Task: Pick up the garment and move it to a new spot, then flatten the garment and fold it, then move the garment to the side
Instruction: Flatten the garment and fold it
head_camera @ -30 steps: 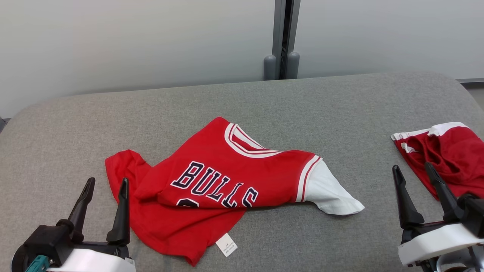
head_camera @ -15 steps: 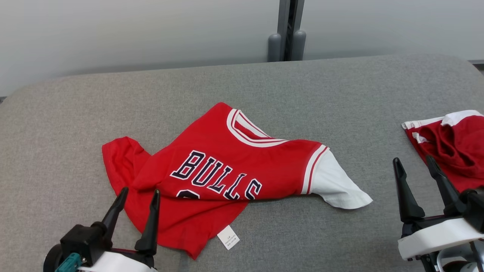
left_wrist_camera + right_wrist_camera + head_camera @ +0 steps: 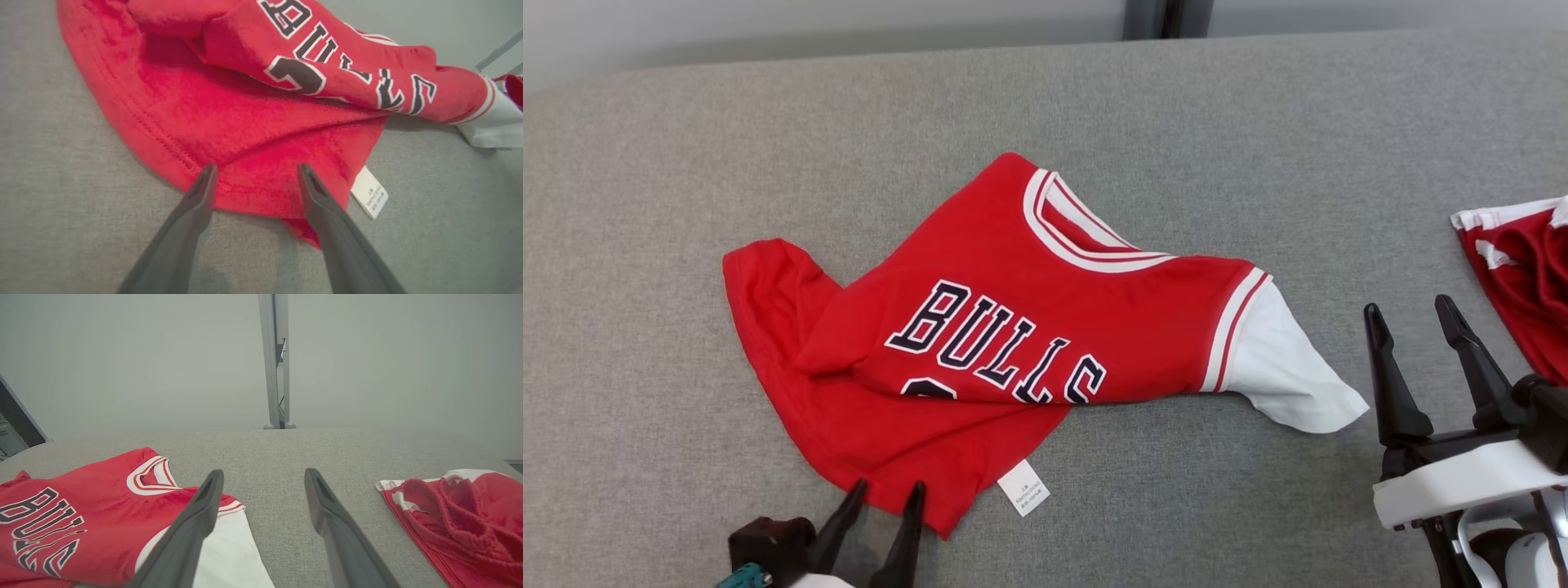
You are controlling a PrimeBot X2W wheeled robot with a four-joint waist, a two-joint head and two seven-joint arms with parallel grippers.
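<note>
Red jersey (image 3: 980,327) lay crumpled and folded over on itself, lettering up, near the middle of the grey padded surface (image 3: 686,147). Its white sleeve (image 3: 1282,376) pointed to the robot's right, and a white label (image 3: 1023,487) lay at the near hem. Left gripper (image 3: 889,485), jaws wide and empty, was at that hem; contact could not be told. Right gripper (image 3: 1408,305), likewise spread and empty, stood between the sleeve and a second red garment (image 3: 1523,278), apart from both.
</note>
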